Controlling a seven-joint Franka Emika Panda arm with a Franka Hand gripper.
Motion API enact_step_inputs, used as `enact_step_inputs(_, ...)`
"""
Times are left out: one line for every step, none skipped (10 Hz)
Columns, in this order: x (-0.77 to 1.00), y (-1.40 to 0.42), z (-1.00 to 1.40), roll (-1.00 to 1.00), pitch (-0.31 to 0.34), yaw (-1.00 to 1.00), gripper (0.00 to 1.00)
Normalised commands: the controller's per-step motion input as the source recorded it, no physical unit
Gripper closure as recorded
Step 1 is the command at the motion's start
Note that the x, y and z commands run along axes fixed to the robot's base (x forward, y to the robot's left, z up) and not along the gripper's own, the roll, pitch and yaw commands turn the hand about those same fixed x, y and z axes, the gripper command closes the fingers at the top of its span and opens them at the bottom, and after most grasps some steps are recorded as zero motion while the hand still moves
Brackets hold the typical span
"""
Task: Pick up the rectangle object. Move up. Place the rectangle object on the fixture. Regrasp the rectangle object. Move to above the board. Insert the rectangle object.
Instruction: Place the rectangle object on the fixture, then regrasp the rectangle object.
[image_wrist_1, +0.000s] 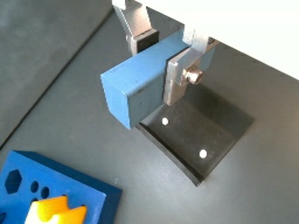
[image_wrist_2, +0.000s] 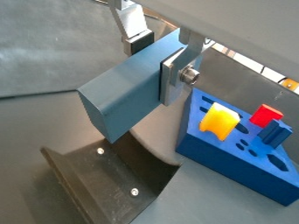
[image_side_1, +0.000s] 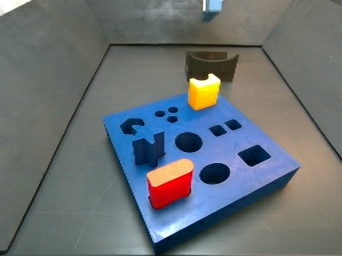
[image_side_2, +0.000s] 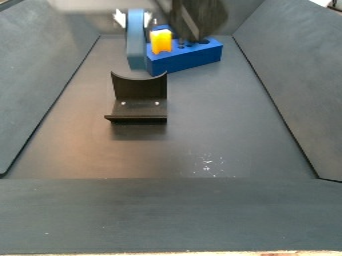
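In both wrist views the hand grips the rectangle object between its silver fingers — the slate-blue bar hangs in the air above the fixture, clear of it. In a side view the fixture stands on the dark floor; beyond it lies the board — a yellow block upright in it.

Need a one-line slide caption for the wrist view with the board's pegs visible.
Gripper holds the rectangle object above the fixture, beside the board.
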Motion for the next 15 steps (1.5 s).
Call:
enact_step_inputs(0.15,0.09,-1.00,-1.00,0.028,-0.14,1.00)
enact_step_inputs(0.16,0.10,-1.00,-1.00,0.038,-0.14,1.00)
enact_step_inputs(0.16,0.11,-1.00,-1.00,0.045,-0.14,1.00)
enact_step_inputs(0.18,0.11,-1.00,-1.00,0.053,-0.15,1.00)
enact_step_inputs(0.19,0.12,-1.00,-1.00,0.066,-0.16,1.00)
enact_step_inputs(0.19,0.13,-1.00,-1.00,0.070,-0.16,1.00)
enact_step_inputs(0.17,0.12,-0.83,-1.00,0.091,-0.18,1.00)
enact_step_inputs(0.15,0.10,-0.72,-0.90,0.093,-0.14,1.00)
enact_step_inputs(0.11,0.14,-0.57,-0.58,0.061,-0.11,1.00)
enact_step_inputs(0.08,0.16,-0.54,-0.44,0.005,-0.11,1.00)
enact_step_inputs(0.07,0.17,-0.53,-0.33,-0.006,-0.11,1.00)
enact_step_inputs(0.07,0.17,-0.53,-0.29,-0.001,-0.10,1.00)
enact_step_inputs(0.00,0.00,0.00,0.00,0.000,0.00,0.00)
enact_step_inputs(0.00,0.00,1.00,0.08,-0.048,-0.04,0.00)
enact_step_inputs(-0.01,0.00,1.00,0.09,-0.043,-0.03,0.00)
